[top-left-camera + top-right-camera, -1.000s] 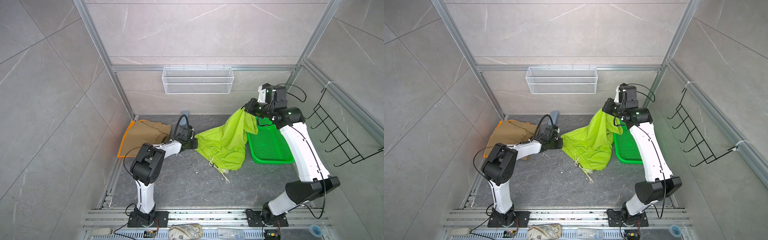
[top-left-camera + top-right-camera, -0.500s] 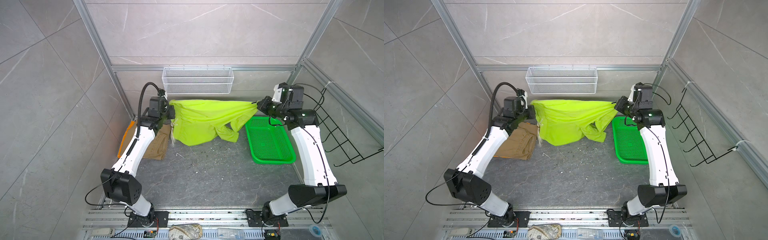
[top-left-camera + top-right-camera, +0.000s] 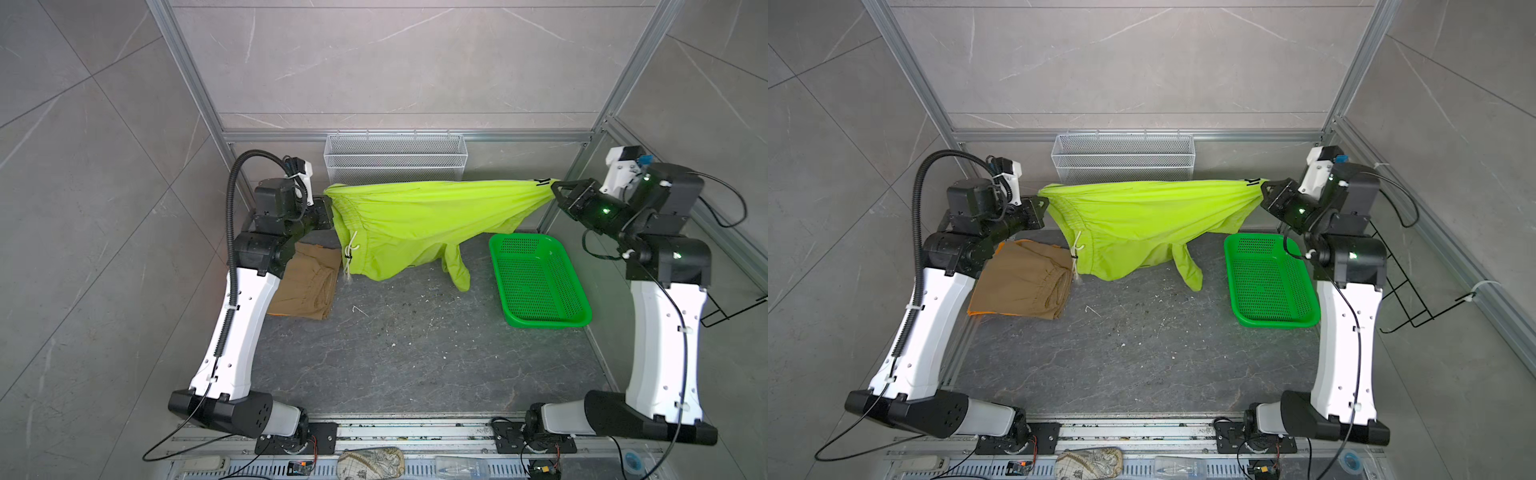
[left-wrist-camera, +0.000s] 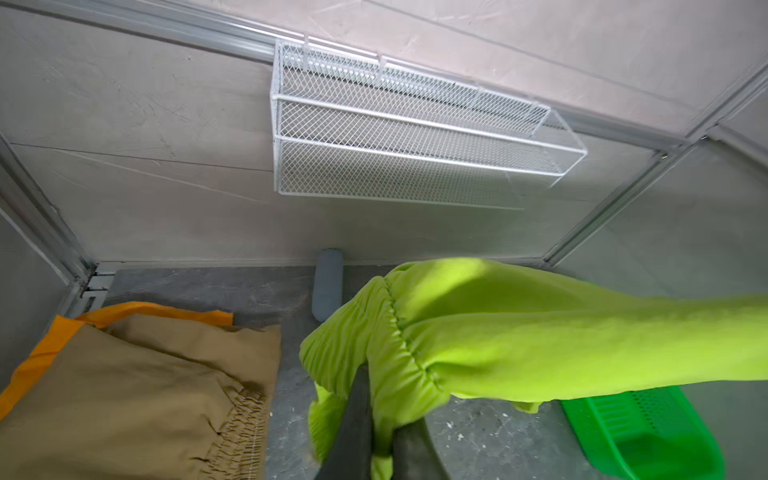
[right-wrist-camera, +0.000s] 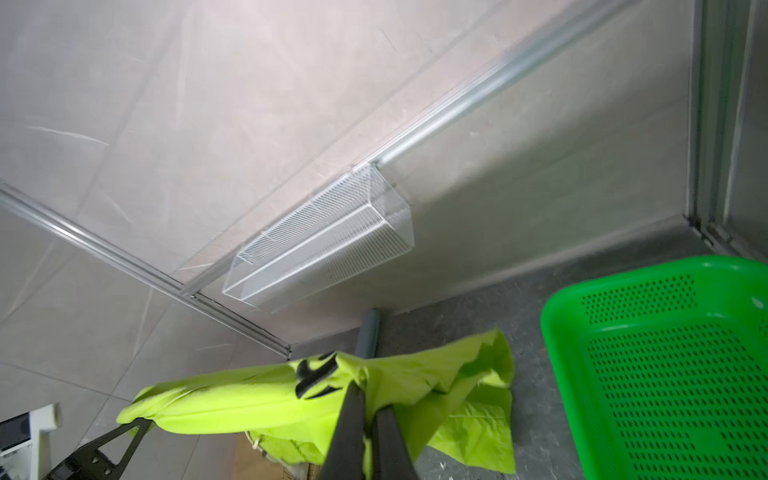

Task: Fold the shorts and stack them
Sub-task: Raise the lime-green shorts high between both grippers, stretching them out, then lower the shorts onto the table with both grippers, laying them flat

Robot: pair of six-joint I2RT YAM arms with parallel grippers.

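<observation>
**A:** How is the left arm posed?

**B:** The left arm rises from its base at the near left edge of the tabletop. Its white forearm leans up toward the back, and the black wrist bends in toward the middle. The left tool hangs above the tabletop, clamped on the gathered elastic waistband of the lime green shorts.

**A:** What lies under that arm?

**B:** The khaki shorts lie folded flat at the back left, partly hidden by the forearm and wrist. In the left wrist view they rest on the orange shorts, which show only as a bright border.

**A:** Where exactly is the lime pair?

**B:** It is in the air, stretched between both tools across the back, in front of the white wire mesh basket on the wall. The top edge is taut and the rest sags. A pale drawstring dangles near the left end, and one leg hangs lowest, right of centre. I cannot tell whether that leg touches the tabletop.

**A:** And on the right?

**B:** A bright green perforated basket sits at the back right. Beside it the right arm stands nearly upright from its near-right base, wrist turned inward. The right tool is clamped on a bunched end of the lime shorts, beside a black printed mark. In the right wrist view its dark fingers lie close together with lime cloth pinched between them.
</observation>
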